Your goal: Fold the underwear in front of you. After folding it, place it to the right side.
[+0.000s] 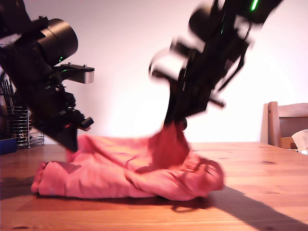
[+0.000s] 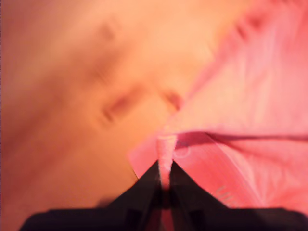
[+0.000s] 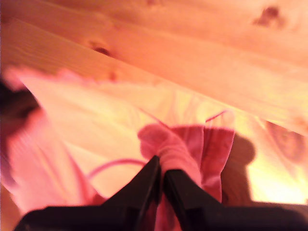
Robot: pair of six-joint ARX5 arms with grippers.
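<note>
The table point(image 1: 269, 163) spans the lower half of the exterior view, and the underwear point(image 1: 120, 175) lies on it in a rumpled heap at lower centre. It looks light, soft and limp, so it should drape and sag from any hold; edges and the thick waistband seem the surest places to pinch. In each wrist view the jaws are pressed together on a bunched fold: the first gripper point(image 2: 164, 180) nips a narrow edge, the second gripper point(image 3: 162, 175) a thicker wad. Which arm is which in the exterior view is unclear.
</note>
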